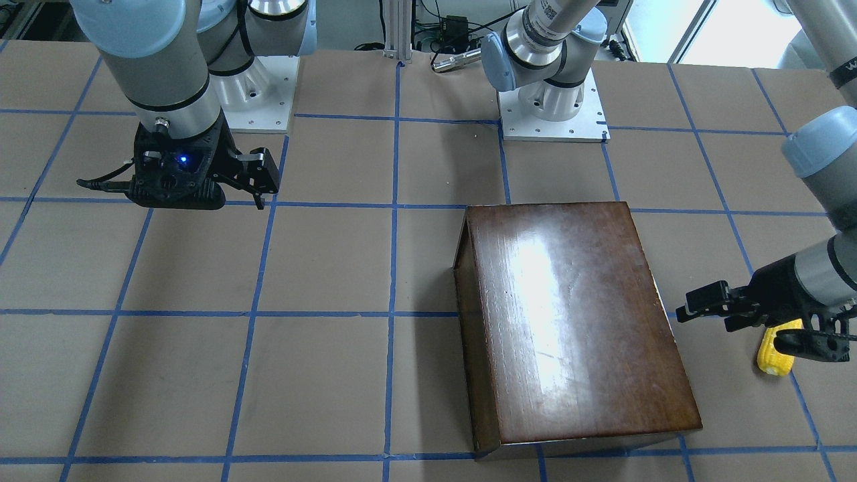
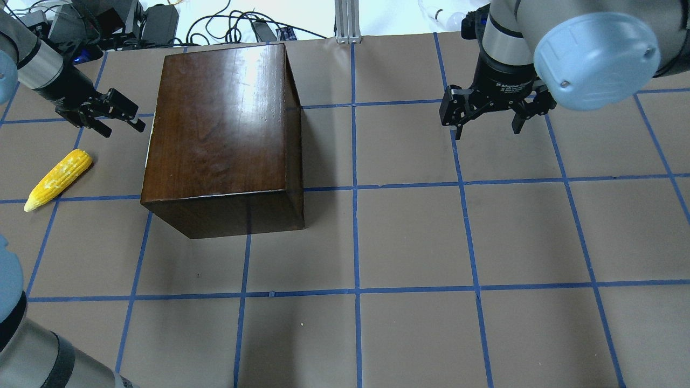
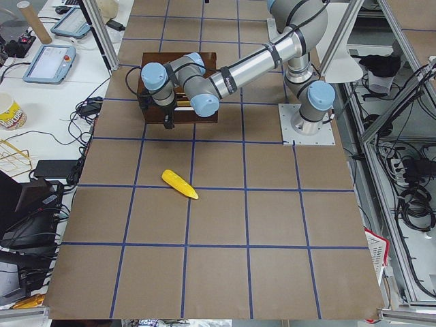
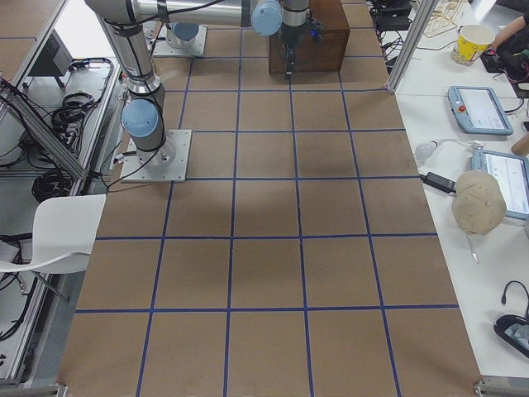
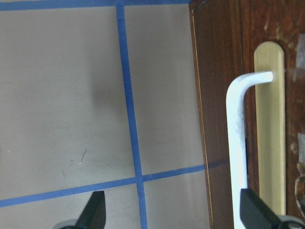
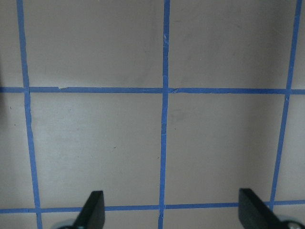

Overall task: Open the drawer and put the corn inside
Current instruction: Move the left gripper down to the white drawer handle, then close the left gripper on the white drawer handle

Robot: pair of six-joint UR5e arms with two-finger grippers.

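The glossy dark-brown box (image 2: 226, 134) stands left of the table's middle; it also shows in the front view (image 1: 576, 321). Its drawer front (image 5: 217, 119), with a white handle (image 5: 237, 143), fills the right of the left wrist view and looks shut. The yellow corn (image 2: 58, 179) lies on the table left of the box and also shows in the front view (image 1: 776, 349). My left gripper (image 2: 121, 126) is open and empty, close to the drawer side of the box, just beyond the corn. My right gripper (image 2: 485, 132) is open and empty over bare table far to the right.
The table is brown board with a blue tape grid (image 2: 356, 188). The arm bases (image 1: 552, 107) stand on white plates at the robot's edge. Cables and devices (image 2: 151, 21) lie past the far edge.
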